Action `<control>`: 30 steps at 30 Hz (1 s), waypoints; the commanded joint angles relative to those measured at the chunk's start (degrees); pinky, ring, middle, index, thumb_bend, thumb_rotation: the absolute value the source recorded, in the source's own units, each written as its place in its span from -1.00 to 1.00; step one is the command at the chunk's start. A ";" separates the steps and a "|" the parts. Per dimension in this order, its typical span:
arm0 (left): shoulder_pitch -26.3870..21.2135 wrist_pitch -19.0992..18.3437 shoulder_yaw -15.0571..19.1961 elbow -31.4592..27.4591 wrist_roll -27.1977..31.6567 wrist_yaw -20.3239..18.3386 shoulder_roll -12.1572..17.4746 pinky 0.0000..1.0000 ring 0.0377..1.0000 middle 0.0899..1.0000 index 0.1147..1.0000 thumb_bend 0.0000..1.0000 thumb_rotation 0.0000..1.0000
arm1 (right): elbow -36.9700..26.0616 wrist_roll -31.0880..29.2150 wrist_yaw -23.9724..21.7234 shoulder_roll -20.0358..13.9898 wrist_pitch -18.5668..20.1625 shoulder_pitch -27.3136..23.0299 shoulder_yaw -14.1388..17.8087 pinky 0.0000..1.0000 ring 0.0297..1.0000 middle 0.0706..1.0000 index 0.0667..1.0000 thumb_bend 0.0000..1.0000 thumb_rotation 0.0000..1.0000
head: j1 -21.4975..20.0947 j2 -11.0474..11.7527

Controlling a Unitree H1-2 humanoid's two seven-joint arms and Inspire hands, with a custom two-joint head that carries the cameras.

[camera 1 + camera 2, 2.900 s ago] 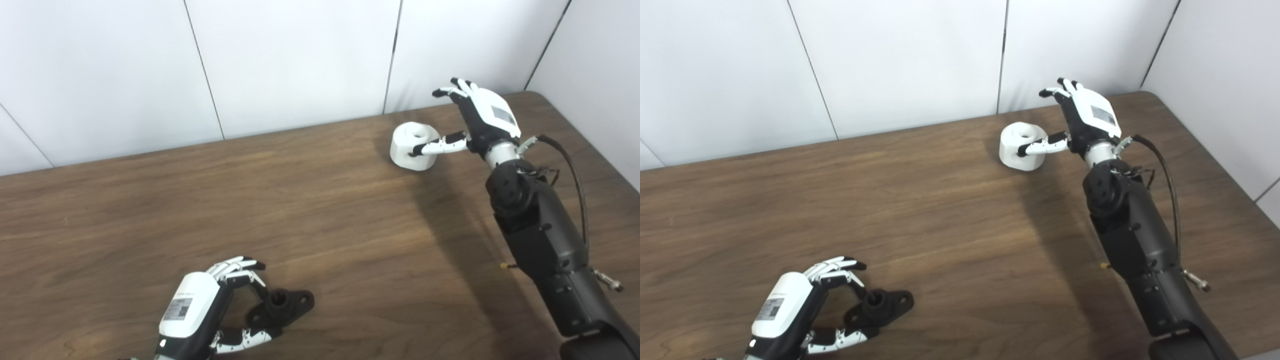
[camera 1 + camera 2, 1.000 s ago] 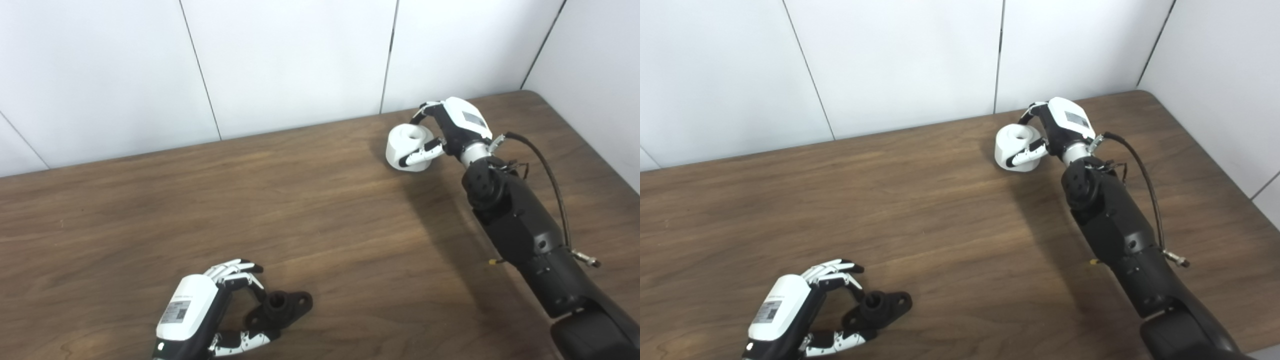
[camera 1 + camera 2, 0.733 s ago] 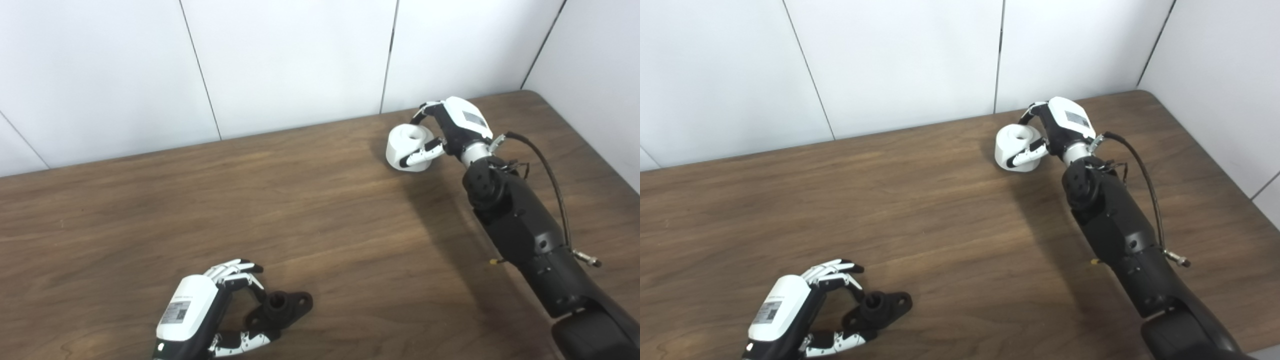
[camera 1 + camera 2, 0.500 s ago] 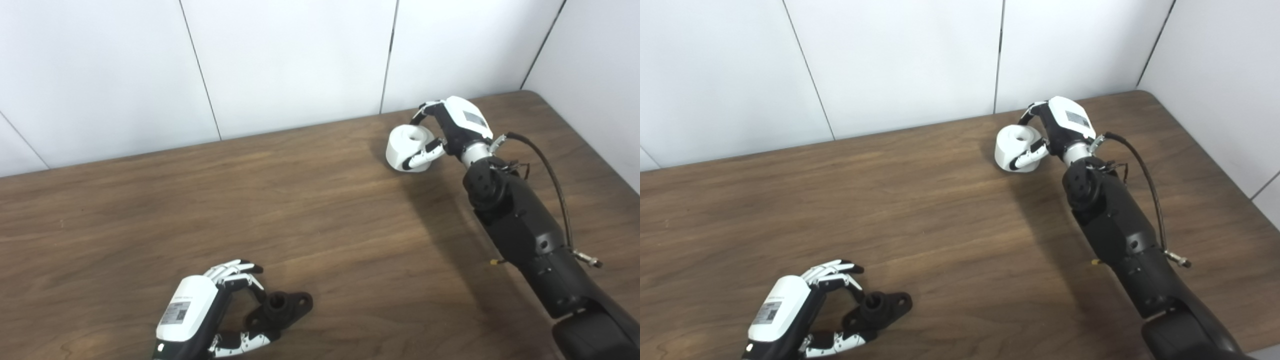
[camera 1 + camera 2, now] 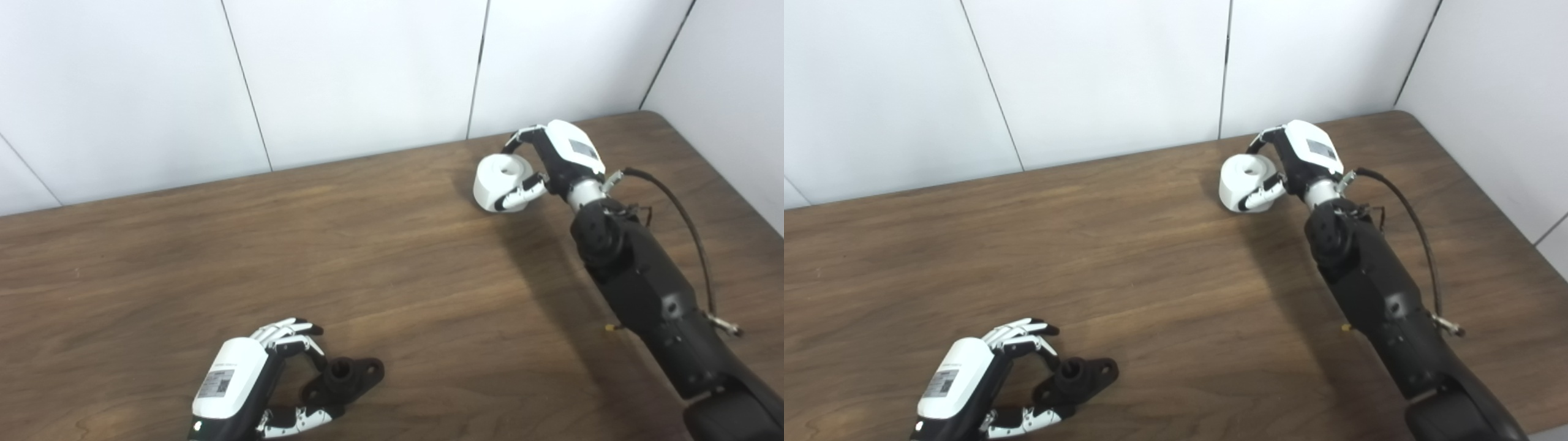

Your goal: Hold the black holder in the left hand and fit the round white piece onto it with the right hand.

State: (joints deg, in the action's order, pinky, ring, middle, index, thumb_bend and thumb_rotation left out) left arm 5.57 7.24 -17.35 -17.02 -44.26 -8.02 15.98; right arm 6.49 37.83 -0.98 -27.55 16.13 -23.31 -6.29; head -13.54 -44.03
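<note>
White wall panels [image 5: 355,73] back a brown wooden desk [image 5: 380,257]. At its far right, the right hand [image 5: 554,162] wraps fingers and thumb around the round white piece [image 5: 499,182], which sits on the desk. Near the front edge, the left hand [image 5: 980,383] curls around the black holder [image 5: 1078,376], gripping its near end on the desk.

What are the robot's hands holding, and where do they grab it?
The right hand grips the round white piece around its side. The left hand is curled around one end of the black holder, which lies on the table; a firm grip cannot be told.
</note>
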 commanded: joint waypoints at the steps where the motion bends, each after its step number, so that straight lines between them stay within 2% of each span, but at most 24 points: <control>1: 0.40 -0.92 -0.25 -0.55 -1.12 -0.91 0.11 0.63 0.67 0.50 -0.16 0.03 -0.89 | -4.56 -0.18 -0.95 -2.02 0.10 -1.42 1.01 0.65 0.81 0.60 -0.11 0.05 -0.73 | 0.06 -0.05; 4: 0.24 -1.41 -0.62 -0.49 -2.07 -1.04 -0.39 0.63 0.67 0.50 -0.16 0.03 -0.89 | -9.92 -0.06 -3.04 -2.47 0.19 0.38 1.13 0.60 0.79 0.59 -0.11 0.05 -0.73 | 1.66 -0.21; 9: -0.07 -2.07 -1.27 -0.38 -3.43 -1.23 -1.39 0.63 0.66 0.49 -0.16 0.03 -0.89 | -20.62 0.19 -6.95 -2.26 2.58 3.51 1.83 0.52 0.75 0.59 -0.11 0.05 -0.73 | 4.09 -0.49; 14: -0.29 -2.84 -1.84 -0.46 -4.46 -1.20 -2.05 0.64 0.65 0.49 -0.16 0.03 -0.89 | -31.48 0.98 -13.96 -1.56 8.42 5.44 1.63 0.59 0.79 0.61 -0.11 0.04 -0.72 | 5.26 -0.88; 17: -0.55 -2.95 -2.16 -0.34 -4.67 -1.09 -2.31 0.64 0.65 0.49 -0.16 0.03 -0.89 | -37.48 1.58 -18.47 -0.45 10.49 6.58 1.29 0.61 0.81 0.62 -0.11 0.05 -0.73 | 6.04 -1.08; 19: -0.65 -3.00 -2.30 -0.24 -4.77 -0.95 -2.47 0.64 0.65 0.49 -0.16 0.03 -0.89 | -39.48 2.72 -21.09 0.55 10.75 7.08 1.59 0.65 0.83 0.63 -0.11 0.05 -0.73 | 6.42 -1.14; 24: -1.02 -4.15 -2.88 -0.49 -6.03 -1.55 -3.00 0.66 0.65 0.49 -0.16 0.03 -0.89 | -45.32 4.82 -26.77 2.40 10.70 8.60 -0.01 0.58 0.82 0.62 -0.11 0.05 -0.73 | 8.05 -1.73; 30: -1.48 -5.49 -3.86 -0.70 -6.57 -2.00 -3.71 0.68 0.67 0.50 -0.16 0.03 -0.89 | -49.50 4.63 -31.14 3.89 10.20 10.18 -1.04 0.57 0.83 0.63 -0.11 0.05 -0.73 | 10.04 -2.32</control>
State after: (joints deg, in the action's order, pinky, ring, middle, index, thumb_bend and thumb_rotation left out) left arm 4.24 2.61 -20.60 -17.05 -49.41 -8.10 11.99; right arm -40.57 42.30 -31.90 -23.62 26.71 -12.16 -7.80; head -3.43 -46.32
